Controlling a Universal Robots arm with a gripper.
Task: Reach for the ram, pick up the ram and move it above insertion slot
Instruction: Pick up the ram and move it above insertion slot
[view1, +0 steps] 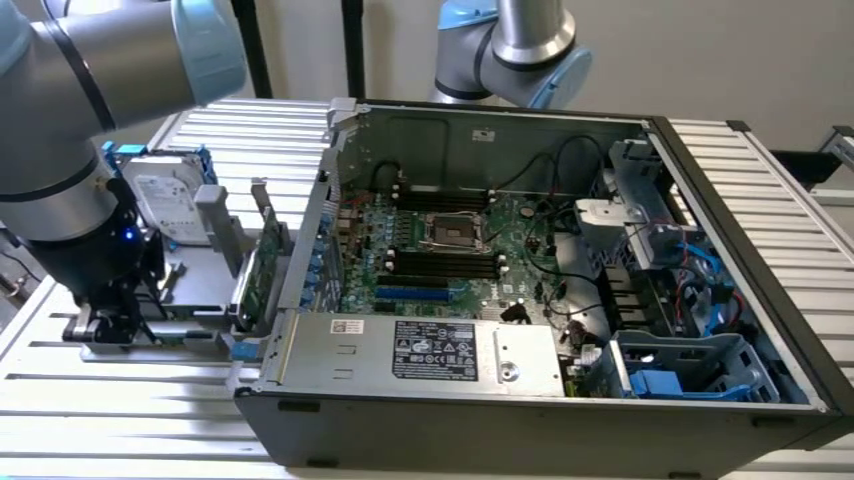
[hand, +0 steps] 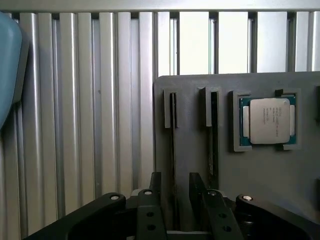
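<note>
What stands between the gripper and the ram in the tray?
Nothing visible. The open gripper hangs over the ram, which stands on edge in a slot of the gray tray, one finger on either side.

Greens and blues among greys on the silver ribbed aluminium tabletop (view1: 107, 400), striped with dark grooves.
The open dark grey steel computer case (view1: 534, 425) shows a green motherboard (view1: 527, 225) with black slots and one blue; its silver power supply box (view1: 441, 350) bears a black-and-white label; at the tabletop's edge on the exterior view's left, a silver hard drive (view1: 167, 195) sits in a blue frame; the flat grey fixture plate (hand: 260, 180) carries a silver-lidded processor chip (hand: 270, 120) on green board; the two-fingered metal gripper (hand: 175, 181) is black; the grey robot arm (view1: 67, 120) has pale blue caps.
</note>
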